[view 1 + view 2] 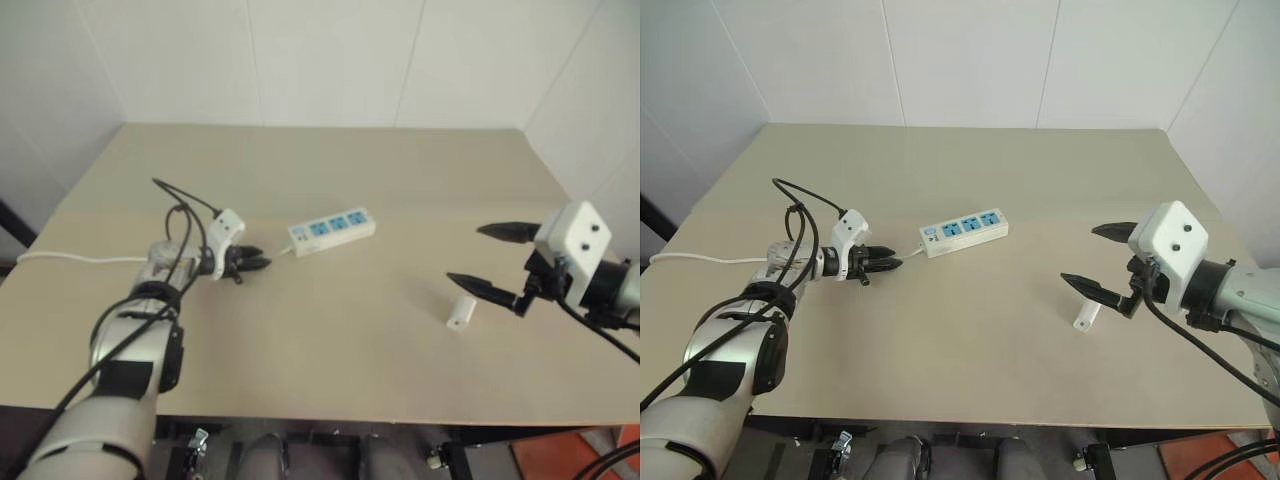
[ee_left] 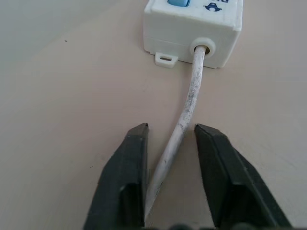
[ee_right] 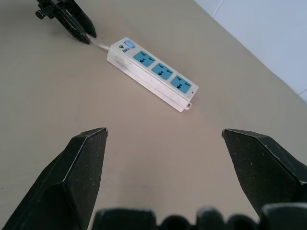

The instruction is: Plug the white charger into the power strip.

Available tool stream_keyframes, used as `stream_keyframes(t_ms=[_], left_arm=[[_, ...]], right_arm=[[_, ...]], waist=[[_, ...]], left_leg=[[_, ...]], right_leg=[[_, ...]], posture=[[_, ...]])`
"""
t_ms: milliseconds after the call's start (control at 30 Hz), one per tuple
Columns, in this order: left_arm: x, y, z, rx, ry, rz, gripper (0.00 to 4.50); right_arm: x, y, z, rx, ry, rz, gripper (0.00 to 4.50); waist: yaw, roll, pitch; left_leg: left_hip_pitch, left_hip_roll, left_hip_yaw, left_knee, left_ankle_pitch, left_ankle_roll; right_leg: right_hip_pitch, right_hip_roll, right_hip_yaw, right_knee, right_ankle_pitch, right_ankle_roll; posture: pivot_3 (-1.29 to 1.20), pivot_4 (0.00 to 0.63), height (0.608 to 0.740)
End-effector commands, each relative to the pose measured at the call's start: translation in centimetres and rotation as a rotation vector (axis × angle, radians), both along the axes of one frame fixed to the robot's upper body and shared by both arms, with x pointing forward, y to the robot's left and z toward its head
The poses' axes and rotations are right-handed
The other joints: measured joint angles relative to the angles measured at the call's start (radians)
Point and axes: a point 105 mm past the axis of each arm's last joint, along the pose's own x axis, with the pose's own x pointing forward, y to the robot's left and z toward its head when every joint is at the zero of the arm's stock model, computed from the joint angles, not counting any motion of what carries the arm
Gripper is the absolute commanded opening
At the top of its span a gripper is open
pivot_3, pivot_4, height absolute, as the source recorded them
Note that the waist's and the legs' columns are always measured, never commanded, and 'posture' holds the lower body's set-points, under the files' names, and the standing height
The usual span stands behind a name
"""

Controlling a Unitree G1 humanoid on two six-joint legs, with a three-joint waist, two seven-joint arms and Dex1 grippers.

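the bench (image 1: 330, 340) fills the middle of the head views, and on it the power strip (image 1: 332, 230) lies flat just above centre, its three blue sockets facing up and its thin cord (image 2: 184, 120) running off towards the left edge of the frame. our left gripper (image 1: 250, 264) sits left of centre, right at the strip's cord end. in the left wrist view its jaws are narrowed around the cord, one finger against it and a sliver of gap on the other side, so we would call this closing rather than a firm pinch. our right gripper (image 1: 490, 260) hovers at the right of the frame with its jaws spread wide and nothing between them. the white charger (image 1: 461, 312) lies on its side on the bench in the lower right of the head views, just under those open jaws and well apart from the strip.

as we read it, the step in hand is steadying the strip by its cord. to do it well we should finish the squeeze close to the strip's housing so it cannot swivel, and hold low against the bench. then the right jaws should come down square over the charger's short sides, since a skewed grasp would likely tip the prongs off line.
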Motion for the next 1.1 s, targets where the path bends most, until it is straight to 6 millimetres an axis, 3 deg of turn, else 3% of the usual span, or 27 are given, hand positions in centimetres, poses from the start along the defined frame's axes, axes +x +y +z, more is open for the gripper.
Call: stream_keyframes(t_ms=[33,100,267,400,500,633,833,967,1100], left_arm=[[-0.6,0.3,-0.5,0.007,0.050,-0.034,0.43],[-0.7,0.3,-0.4,0.004,0.048,-0.041,0.02],[-0.7,-0.3,0.7,0.020,-0.038,-0.116,0.02],[-2.2,-1.6,2.3,0.017,-0.057,-0.336,0.02],[-3.3,-1.0,2.8,0.043,-0.070,-0.411,0.02],[-5.4,0.7,3.4,0.026,-0.048,-0.351,0.02],[-10.7,2.8,2.8,0.005,-0.001,-0.222,0.02],[-12.1,3.5,2.0,-0.041,0.008,-0.122,0.02],[-12.3,3.9,1.6,-0.046,0.000,-0.110,1.15]], right_arm=[[0.2,0.2,0.8,0.007,-0.042,0.010,4.50],[0.3,0.2,0.8,0.007,-0.041,0.010,4.50],[0.6,0.4,0.4,0.007,-0.033,0.012,4.50],[0.2,0.2,0.1,0.003,-0.024,0.006,4.50],[0.1,0.2,-0.2,0.004,-0.016,0.002,4.50],[0.0,0.5,-0.8,0.007,-0.004,0.008,4.50],[0.4,0.7,-1.4,0.005,0.005,0.017,4.50],[0.9,0.8,-1.6,0.010,0.006,0.028,4.50],[1.2,0.9,-1.7,0.008,0.003,0.036,4.50]], waist=[[0.000,0.000,0.000],[0.000,0.000,0.000],[0.001,0.000,0.000],[0.004,0.000,0.000],[0.003,0.000,0.000],[-0.010,0.000,0.000],[-0.026,0.000,0.000],[-0.016,0.000,0.000],[-0.001,0.000,0.000]], left_leg=[[0.000,0.000,0.000,0.000,0.000,0.000],[0.000,0.000,0.000,0.000,0.000,0.000],[0.000,0.000,0.000,0.000,0.000,0.000],[-0.004,0.000,-0.001,0.000,0.000,0.000],[-0.006,-0.001,-0.002,0.000,0.000,0.000],[-0.004,0.001,-0.001,0.000,0.000,0.000],[-0.003,0.006,-0.002,0.000,0.000,0.000],[0.001,0.005,-0.001,0.000,0.000,0.000],[0.001,0.005,0.000,0.000,0.000,0.000]], right_leg=[[0.000,0.000,0.000,0.000,0.000,0.000],[0.000,0.000,0.000,0.000,0.000,0.000],[0.000,0.000,0.000,0.000,0.000,0.000],[-0.003,0.000,-0.001,-0.001,0.000,0.000],[-0.003,0.000,-0.001,-0.001,0.000,0.000],[-0.003,0.000,0.000,0.000,0.000,0.000],[-0.003,0.001,0.002,0.000,0.000,0.000],[-0.001,0.000,0.002,0.001,0.000,0.000],[0.000,0.001,0.002,0.001,0.000,-0.001]], posture=[[0.00,0.150,0.740],[0.00,0.150,0.740],[0.00,0.150,0.740],[0.00,0.150,0.740],[0.00,0.150,0.740],[0.00,0.150,0.740],[0.00,0.150,0.740],[0.00,0.150,0.740],[0.00,0.150,0.740]])
